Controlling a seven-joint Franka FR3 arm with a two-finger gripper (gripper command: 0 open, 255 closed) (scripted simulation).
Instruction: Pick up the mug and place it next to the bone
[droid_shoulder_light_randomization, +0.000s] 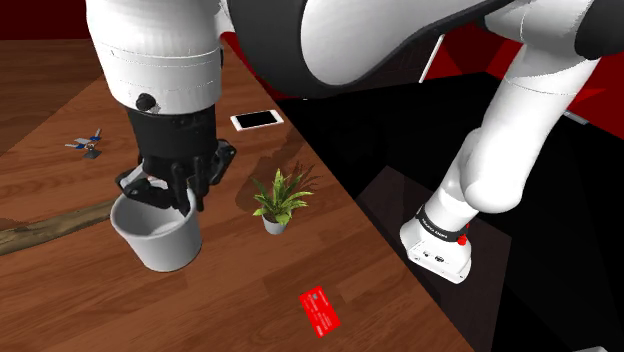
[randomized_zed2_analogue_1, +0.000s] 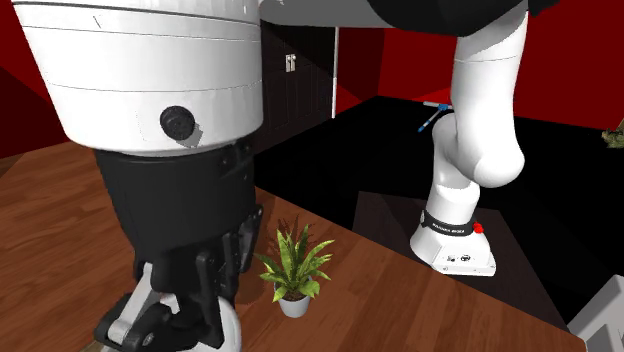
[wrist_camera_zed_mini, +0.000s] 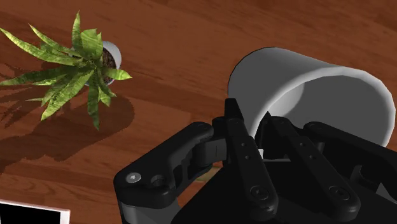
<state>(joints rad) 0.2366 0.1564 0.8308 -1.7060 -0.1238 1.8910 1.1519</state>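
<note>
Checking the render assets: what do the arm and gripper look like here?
Arm: white rounded links, black band with small white lettering by the base, red button there. Gripper: all black, boxy, two segmented fingers with round pins.

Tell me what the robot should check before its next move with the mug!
1. Gripper clasped on the rim of the mug: ok.
2. Mug upright: ok.
3. Mug lifted off the table: cannot tell.
4. Bone found, lying to the shoulder view's left of the mug: ok.
5. Plant standing apart from the mug, on its other side: ok.
</note>
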